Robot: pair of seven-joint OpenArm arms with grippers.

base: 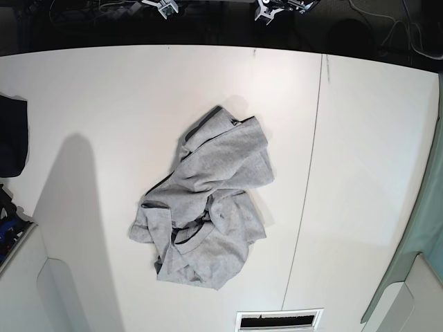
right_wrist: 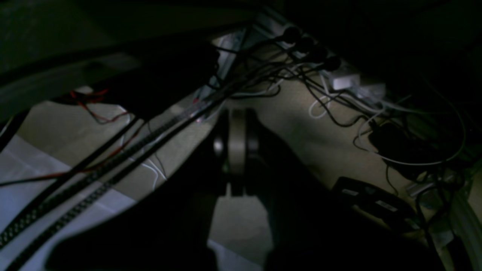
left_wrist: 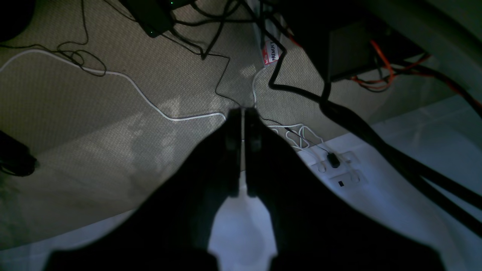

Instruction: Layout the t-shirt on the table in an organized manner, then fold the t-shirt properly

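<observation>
Crumpled light heather-grey cotton t-shirt lies in a heap just below the middle of the big matte white worktop; neither laying out nor folding has begun.

The cloth is bunched with thin dark trim showing in its folds, no sleeve or hem spread flat, so by my reading the whole task is left. A thin dark seam line runs down the worktop at the shirt's three o'clock. No lettering on the shirt can be read. The left gripper and right gripper both hang off the worktop over beige carpet and tangled cables, jaws closed and empty. At twelve o'clock from the left gripper, a small red-and-white tag reads something like "FRENCH".
</observation>
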